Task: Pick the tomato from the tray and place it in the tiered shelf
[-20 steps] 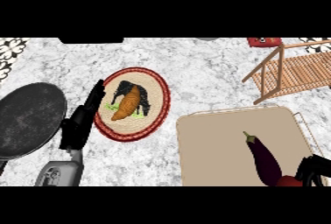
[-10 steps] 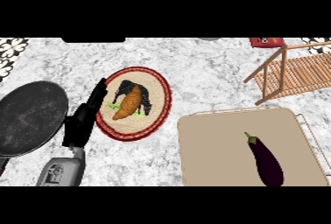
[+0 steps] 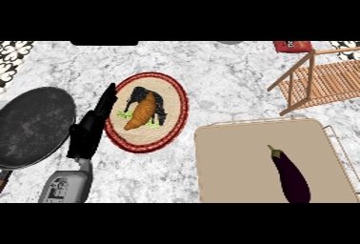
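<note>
Eggplant, one, lies on the one tray; one shelf far right; left hand, fingers straight, beside one plate; one pan left

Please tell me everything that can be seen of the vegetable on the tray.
The eggplant is dark purple and glossy, long and rounded, with a small green cap and stem at its upper end. It lies flat on the beige tray, slanted, stem toward the upper left. Only the tray touches it; no robot hand is near it.
</note>
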`<action>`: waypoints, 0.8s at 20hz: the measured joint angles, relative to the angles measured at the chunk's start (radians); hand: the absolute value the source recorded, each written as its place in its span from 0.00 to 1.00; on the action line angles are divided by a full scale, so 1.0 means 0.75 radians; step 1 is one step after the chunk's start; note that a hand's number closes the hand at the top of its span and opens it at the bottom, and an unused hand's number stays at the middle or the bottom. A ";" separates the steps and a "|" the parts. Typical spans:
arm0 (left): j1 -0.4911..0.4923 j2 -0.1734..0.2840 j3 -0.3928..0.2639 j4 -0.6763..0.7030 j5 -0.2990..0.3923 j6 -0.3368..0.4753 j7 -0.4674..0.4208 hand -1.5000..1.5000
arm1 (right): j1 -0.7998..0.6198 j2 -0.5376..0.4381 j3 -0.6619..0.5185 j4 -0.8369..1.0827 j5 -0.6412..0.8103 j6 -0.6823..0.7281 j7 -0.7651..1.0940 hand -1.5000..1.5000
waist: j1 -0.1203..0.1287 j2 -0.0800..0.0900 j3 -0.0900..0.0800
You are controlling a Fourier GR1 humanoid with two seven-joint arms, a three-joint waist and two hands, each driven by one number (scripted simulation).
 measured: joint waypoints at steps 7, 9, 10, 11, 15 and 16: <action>-0.005 -0.014 -0.004 0.022 -0.009 0.010 -0.029 0.50 | -0.193 -0.155 0.001 0.252 0.066 -0.057 0.004 1.00 | 0.005 0.002 0.000; -0.010 -0.013 -0.001 0.039 -0.005 0.004 -0.038 0.50 | -0.252 -0.202 0.012 0.349 0.095 -0.075 -0.017 1.00 | 0.006 0.002 0.001; -0.025 -0.014 0.001 0.044 -0.005 0.005 -0.030 0.50 | -0.283 -0.222 0.026 0.391 0.117 -0.090 -0.027 1.00 | 0.006 0.003 0.001; -0.025 -0.007 0.005 0.040 0.000 -0.003 -0.027 0.50 | -0.314 -0.242 0.033 0.437 0.133 -0.106 -0.041 1.00 | 0.008 0.003 0.001; 0.003 0.009 0.013 0.022 0.010 -0.021 -0.033 0.50 | -0.409 -0.313 0.069 0.592 0.200 -0.155 -0.098 1.00 | 0.009 0.002 0.001; -0.013 -0.002 0.011 0.052 -0.001 -0.006 -0.049 0.50 | -0.423 -0.333 0.071 0.633 0.207 -0.154 -0.120 1.00 | 0.008 0.003 0.001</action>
